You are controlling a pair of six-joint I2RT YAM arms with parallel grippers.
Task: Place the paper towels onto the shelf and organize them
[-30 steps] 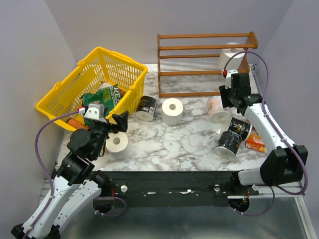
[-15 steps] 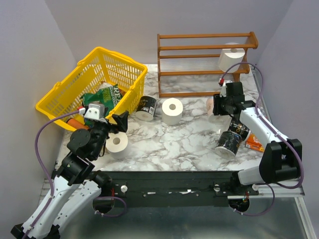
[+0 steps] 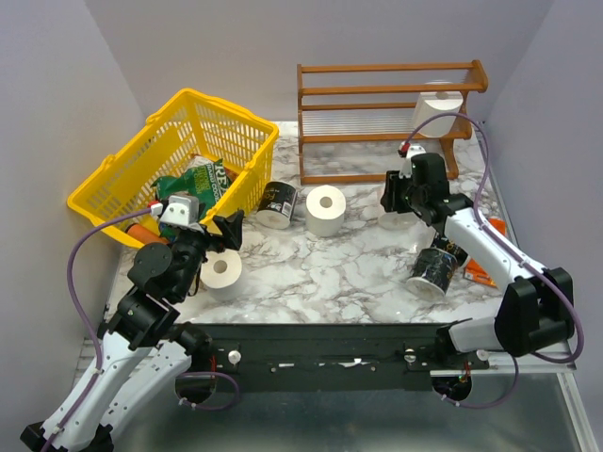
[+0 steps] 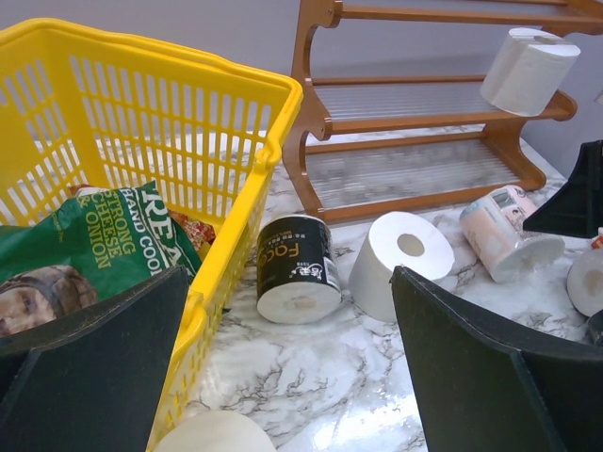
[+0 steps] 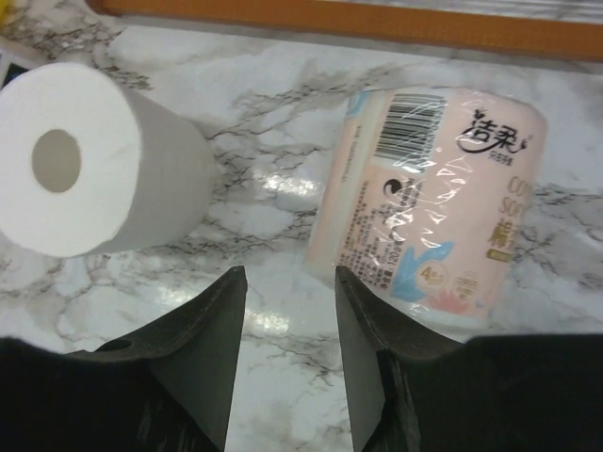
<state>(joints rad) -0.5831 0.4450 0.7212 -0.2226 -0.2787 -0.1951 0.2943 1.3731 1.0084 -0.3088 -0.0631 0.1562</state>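
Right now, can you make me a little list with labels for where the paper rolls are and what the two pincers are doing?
Shelf: wooden shelf, one white roll at its right end
On the table: bare roll, pink-wrapped roll, black roll by the basket, black roll by the right arm, white roll by the left arm
Basket: yellow basket, green packet inside
Left pincer: open, empty
Right pincer: open, empty, over the table between the bare roll and the pink-wrapped roll

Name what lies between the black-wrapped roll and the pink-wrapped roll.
One unwrapped white roll sits between them; the left wrist view shows it.
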